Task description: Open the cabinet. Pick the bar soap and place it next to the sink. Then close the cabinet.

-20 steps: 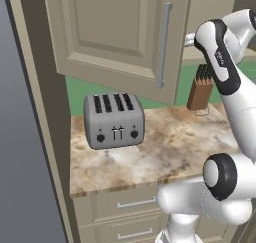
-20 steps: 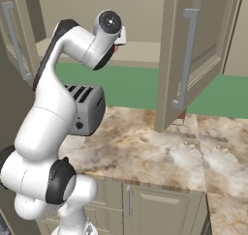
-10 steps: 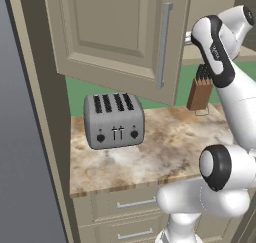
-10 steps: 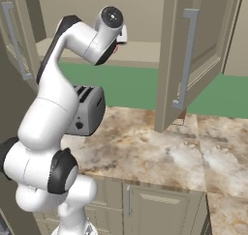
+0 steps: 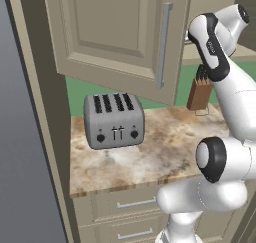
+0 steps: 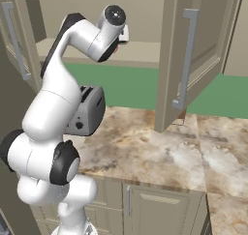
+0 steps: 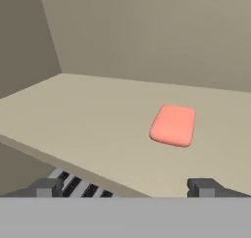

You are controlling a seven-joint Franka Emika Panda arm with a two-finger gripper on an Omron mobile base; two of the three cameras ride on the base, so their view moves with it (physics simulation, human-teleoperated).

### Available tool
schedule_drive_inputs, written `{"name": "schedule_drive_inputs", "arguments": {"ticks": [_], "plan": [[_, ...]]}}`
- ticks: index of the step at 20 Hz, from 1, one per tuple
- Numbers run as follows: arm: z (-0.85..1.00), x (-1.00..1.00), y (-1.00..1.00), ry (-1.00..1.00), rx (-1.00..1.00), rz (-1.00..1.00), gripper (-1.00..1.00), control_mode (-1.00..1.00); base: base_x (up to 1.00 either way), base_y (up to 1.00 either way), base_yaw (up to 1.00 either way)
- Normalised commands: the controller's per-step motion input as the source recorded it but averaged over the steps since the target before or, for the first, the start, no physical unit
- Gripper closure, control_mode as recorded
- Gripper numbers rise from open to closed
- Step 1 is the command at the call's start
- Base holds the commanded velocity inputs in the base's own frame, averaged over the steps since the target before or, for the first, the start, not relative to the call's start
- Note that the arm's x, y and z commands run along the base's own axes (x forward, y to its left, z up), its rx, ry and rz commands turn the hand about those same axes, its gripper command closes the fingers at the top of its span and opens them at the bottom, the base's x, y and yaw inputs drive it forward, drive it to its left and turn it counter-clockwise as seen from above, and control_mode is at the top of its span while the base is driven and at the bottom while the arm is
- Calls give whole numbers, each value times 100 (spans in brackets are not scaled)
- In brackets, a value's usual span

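Note:
The cabinet stands open: its left door (image 5: pixel 120 37) with the long silver handle (image 5: pixel 163 44) is swung out, and so is its right door (image 6: pixel 193 50). A pink bar soap (image 7: pixel 172 125) lies flat on the beige cabinet shelf (image 7: pixel 98 119), right of the shelf's middle in the hand view. My gripper (image 7: pixel 125 188) is open at the shelf's front edge, short of the soap, with nothing between its fingertips. In the right base view the hand (image 6: pixel 123 33) reaches into the cabinet opening. The sink is out of view.
A silver four-slot toaster (image 5: pixel 114 120) stands on the marbled counter (image 5: pixel 165 147) under the cabinet, below and to the left of the hand. A wooden knife block (image 5: pixel 200 89) sits at the back of the counter. Beige drawers (image 5: pixel 132 204) run below the counter's front edge.
The arm has lifted a little and pushed the hand further toward the cabinet opening. The jaws have stayed open. Doors, toaster and knife block have not moved.

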Motion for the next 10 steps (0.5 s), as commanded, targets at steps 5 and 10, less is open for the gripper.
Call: {"name": "schedule_drive_inputs", "arguments": {"ticks": [5,10], "plan": [[-15,40,0,0,-2,0,-100,-100,0,0,0],[-12,38,0,0,-4,0,-100,-100,0,0,0]]}}
